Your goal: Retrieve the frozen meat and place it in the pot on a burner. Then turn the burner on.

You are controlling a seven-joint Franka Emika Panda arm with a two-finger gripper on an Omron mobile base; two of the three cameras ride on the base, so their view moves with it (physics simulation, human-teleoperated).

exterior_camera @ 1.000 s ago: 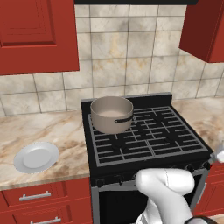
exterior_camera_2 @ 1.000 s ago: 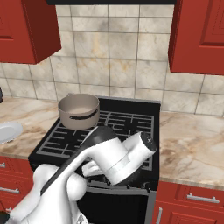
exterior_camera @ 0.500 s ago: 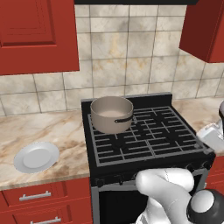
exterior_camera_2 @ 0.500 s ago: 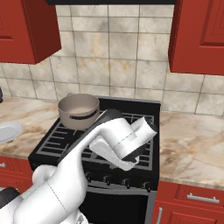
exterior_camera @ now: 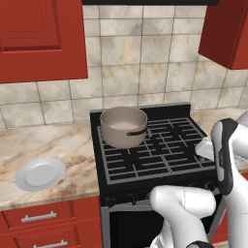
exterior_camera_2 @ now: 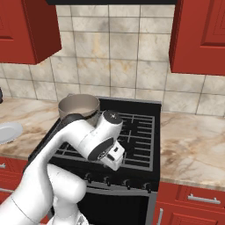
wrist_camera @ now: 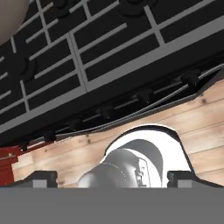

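The tan-grey pot (exterior_camera: 123, 127) stands on the stove's back-left burner, and nothing shows inside it (exterior_camera_2: 79, 105). Black grates cover the other burners (exterior_camera: 162, 150) (exterior_camera_2: 138, 129). My gripper (wrist_camera: 113, 180) hangs above the stove's front edge and points down at the knob row and the floor. It is open: its two dark fingertips (wrist_camera: 43, 179) stand far apart with nothing between them. The white hand (exterior_camera_2: 112, 154) sits low over the front grates, to the front right of the pot. The frozen meat is out of view.
A round white plate (exterior_camera: 40, 173) lies on the marble counter left of the stove. Stove knobs (wrist_camera: 144, 95) line the front panel above a wooden floor (wrist_camera: 183, 118). Red cabinets (exterior_camera: 41, 38) hang above both sides, and marble counter (exterior_camera_2: 193, 140) extends to the right.
The arm has swung and folded over the stove front, and the hand has moved forward and turned downward. The pot, the plate and the base views have not shifted.
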